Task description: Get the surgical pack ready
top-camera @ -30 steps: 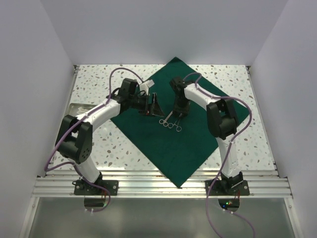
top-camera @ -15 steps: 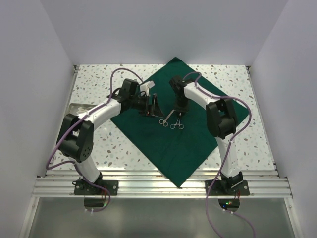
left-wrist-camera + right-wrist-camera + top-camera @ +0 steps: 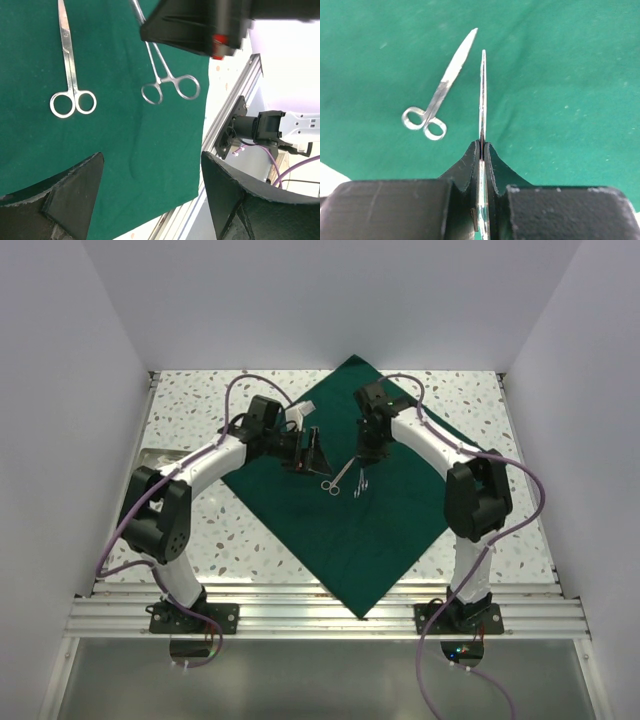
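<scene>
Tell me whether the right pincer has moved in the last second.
Yes. Seen from above, the right pincer, shut on a silver instrument, has shifted slightly toward the far corner of the green drape, and upward.

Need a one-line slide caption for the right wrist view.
Right gripper shut on a thin silver instrument, seen edge-on over the green drape, with scissors lying flat on the cloth nearby.

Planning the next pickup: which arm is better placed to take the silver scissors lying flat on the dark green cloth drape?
Left, probably. The left gripper is open and empty, with the silver scissors just ahead of it. The right gripper is shut on the other thin silver instrument.
</scene>
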`<action>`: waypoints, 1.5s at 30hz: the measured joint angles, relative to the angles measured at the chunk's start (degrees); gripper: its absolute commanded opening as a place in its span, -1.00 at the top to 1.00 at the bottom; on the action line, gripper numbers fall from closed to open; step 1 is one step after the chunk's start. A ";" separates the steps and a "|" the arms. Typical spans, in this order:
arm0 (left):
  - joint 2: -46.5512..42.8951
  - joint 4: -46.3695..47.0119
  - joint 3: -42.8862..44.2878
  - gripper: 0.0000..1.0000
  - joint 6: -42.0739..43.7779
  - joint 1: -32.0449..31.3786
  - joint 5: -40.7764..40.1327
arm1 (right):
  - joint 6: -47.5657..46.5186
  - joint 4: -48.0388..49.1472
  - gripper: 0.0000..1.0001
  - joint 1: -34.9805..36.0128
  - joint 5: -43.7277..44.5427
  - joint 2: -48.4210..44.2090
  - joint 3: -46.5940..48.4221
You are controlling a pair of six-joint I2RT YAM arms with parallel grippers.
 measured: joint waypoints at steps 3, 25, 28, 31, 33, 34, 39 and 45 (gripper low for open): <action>0.66 0.24 0.24 -0.66 -0.15 0.00 0.72 | -1.25 2.73 1.00 0.00 -2.82 -2.89 -2.60; -5.29 8.24 -3.50 -0.57 -5.70 -0.02 5.33 | 0.52 27.91 1.00 -0.31 -38.29 -13.99 -11.37; -7.63 9.51 -4.52 -0.49 -8.92 -0.13 3.54 | 0.94 28.68 1.00 0.07 -38.71 -15.89 -13.40; -8.35 10.03 -5.11 -0.38 -11.54 -0.46 2.54 | 1.44 29.49 1.00 0.61 -38.75 -17.42 -15.63; -8.35 9.90 -5.46 -0.23 -12.76 -1.07 1.84 | 2.01 29.81 1.00 1.14 -38.64 -18.21 -16.94; -8.35 9.84 -5.60 -0.18 -13.35 -1.44 1.51 | 2.27 30.03 1.00 1.33 -38.62 -18.53 -17.35; -8.79 10.38 -7.50 0.43 -16.17 -2.75 0.98 | 3.91 31.67 1.00 2.38 -38.14 -19.50 -18.14; -9.01 10.54 -8.15 1.00 -18.25 -2.27 0.15 | 5.27 32.89 1.00 2.49 -36.57 -19.71 -18.16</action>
